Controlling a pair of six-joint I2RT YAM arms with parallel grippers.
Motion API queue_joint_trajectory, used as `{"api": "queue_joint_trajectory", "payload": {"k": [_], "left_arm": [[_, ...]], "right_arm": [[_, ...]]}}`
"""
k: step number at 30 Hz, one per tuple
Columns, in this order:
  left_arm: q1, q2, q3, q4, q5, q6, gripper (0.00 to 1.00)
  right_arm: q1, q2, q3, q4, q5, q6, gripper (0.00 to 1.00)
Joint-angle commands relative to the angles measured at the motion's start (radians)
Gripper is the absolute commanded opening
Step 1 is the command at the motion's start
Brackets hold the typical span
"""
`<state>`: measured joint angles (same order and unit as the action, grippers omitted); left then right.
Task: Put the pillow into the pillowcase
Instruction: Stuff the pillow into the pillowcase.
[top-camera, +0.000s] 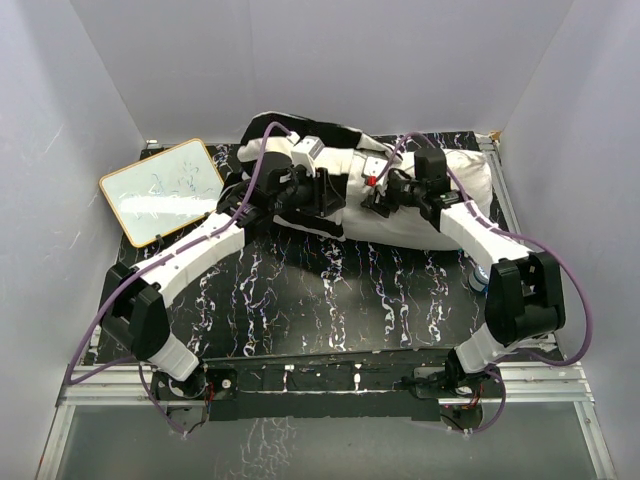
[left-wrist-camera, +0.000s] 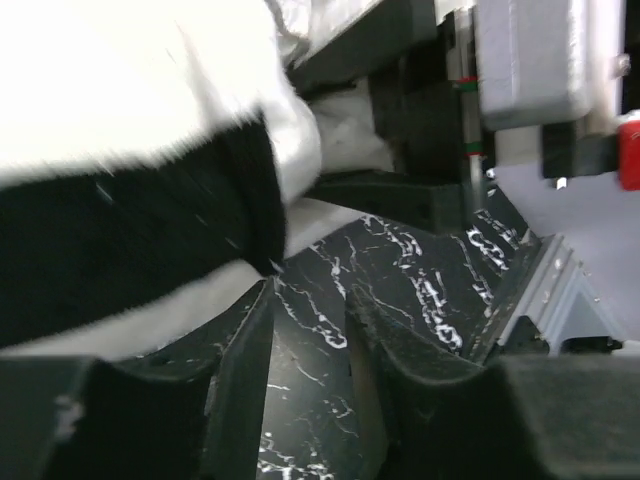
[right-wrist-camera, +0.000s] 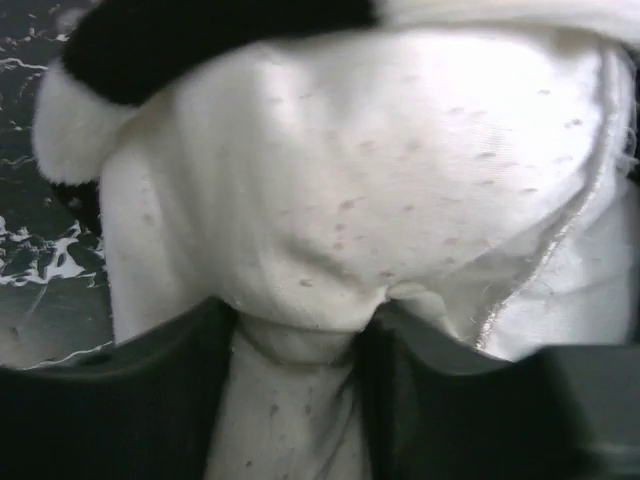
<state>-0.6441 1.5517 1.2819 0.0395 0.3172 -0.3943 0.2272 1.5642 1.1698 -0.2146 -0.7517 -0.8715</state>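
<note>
The white pillow (top-camera: 462, 182) lies across the back of the table. The black-and-white striped pillowcase (top-camera: 330, 128) covers its left end. My left gripper (top-camera: 335, 195) is at the pillowcase's near edge. In the left wrist view it (left-wrist-camera: 312, 300) is open and empty, with bare table between the fingers and the striped pillowcase (left-wrist-camera: 130, 250) just to its upper left. My right gripper (top-camera: 375, 200) is at the pillow's front middle. In the right wrist view it (right-wrist-camera: 300, 320) is closing on a fold of the white pillow (right-wrist-camera: 350, 180), with a pillowcase stripe (right-wrist-camera: 200, 40) above.
A small whiteboard (top-camera: 165, 190) lies tilted at the back left of the black marbled table (top-camera: 330, 290). White walls close in the left, back and right sides. A small bluish thing (top-camera: 478, 281) sits by my right arm's elbow.
</note>
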Motion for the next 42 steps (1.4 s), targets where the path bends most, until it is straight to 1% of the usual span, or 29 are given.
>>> {"api": "queue_joint_trajectory", "payload": {"k": [1, 3, 5, 7, 12, 14, 18, 20, 21, 22, 25, 26, 27, 30, 33, 36, 39, 40, 41, 42], "left_arm": [[-0.006, -0.028, 0.06, -0.058, 0.013, 0.015, 0.39], [-0.006, -0.039, 0.079, -0.102, -0.049, 0.027, 0.48], [-0.006, -0.04, 0.111, -0.168, -0.145, 0.032, 0.54], [-0.006, -0.025, 0.155, -0.22, -0.233, 0.039, 0.58], [-0.013, 0.064, 0.286, -0.304, -0.349, 0.049, 0.59], [-0.018, 0.104, 0.339, -0.323, -0.37, 0.061, 0.59], [-0.023, 0.193, 0.461, -0.362, -0.354, 0.072, 0.57], [-0.025, 0.234, 0.513, -0.392, -0.353, 0.077, 0.54], [-0.025, 0.253, 0.536, -0.409, -0.358, 0.081, 0.5], [-0.025, 0.268, 0.553, -0.423, -0.362, 0.084, 0.43], [-0.025, 0.283, 0.585, -0.44, -0.355, 0.085, 0.15], [-0.025, 0.28, 0.593, -0.439, -0.342, 0.08, 0.04], [-0.025, 0.276, 0.602, -0.438, -0.329, 0.075, 0.0], [-0.032, 0.26, 0.634, -0.425, -0.237, 0.057, 0.0], [-0.038, 0.24, 0.66, -0.353, -0.063, 0.005, 0.0], [-0.05, 0.238, 0.704, -0.251, 0.12, -0.085, 0.0], [-0.072, 0.244, 0.734, -0.141, 0.239, -0.184, 0.0], [-0.079, 0.239, 0.713, -0.078, 0.269, -0.23, 0.0], [-0.084, 0.231, 0.665, -0.008, 0.291, -0.281, 0.0], [-0.088, 0.213, 0.601, 0.09, 0.309, -0.345, 0.0]], "right_arm": [[0.045, 0.024, -0.119, 0.171, 0.06, 0.145, 0.32], [0.047, 0.01, -0.142, 0.194, 0.044, 0.167, 0.17], [0.047, 0.003, -0.143, 0.188, 0.033, 0.18, 0.12], [0.047, 0.002, -0.139, 0.173, 0.011, 0.183, 0.1], [0.047, 0.007, -0.136, 0.173, -0.025, 0.216, 0.09], [0.047, 0.012, -0.132, 0.17, -0.027, 0.224, 0.09], [0.047, 0.018, -0.127, 0.165, -0.032, 0.23, 0.09], [0.047, 0.018, -0.127, 0.163, -0.031, 0.23, 0.09], [0.047, 0.016, -0.127, 0.161, -0.029, 0.23, 0.09], [0.047, 0.016, -0.127, 0.161, -0.028, 0.23, 0.09], [0.046, 0.015, -0.126, 0.162, -0.018, 0.231, 0.09], [0.047, 0.017, -0.125, 0.162, -0.012, 0.235, 0.09], [0.047, 0.02, -0.121, 0.162, -0.007, 0.238, 0.09], [0.047, 0.03, -0.103, 0.166, 0.007, 0.261, 0.09], [0.047, 0.039, -0.044, 0.186, 0.002, 0.299, 0.08], [0.045, 0.045, 0.077, 0.221, -0.033, 0.384, 0.08], [0.046, 0.063, 0.213, 0.257, -0.12, 0.54, 0.08], [0.046, 0.071, 0.241, 0.276, -0.156, 0.606, 0.08], [0.046, 0.074, 0.238, 0.329, -0.193, 0.684, 0.08], [0.046, 0.072, 0.202, 0.41, -0.217, 0.769, 0.08]]}}
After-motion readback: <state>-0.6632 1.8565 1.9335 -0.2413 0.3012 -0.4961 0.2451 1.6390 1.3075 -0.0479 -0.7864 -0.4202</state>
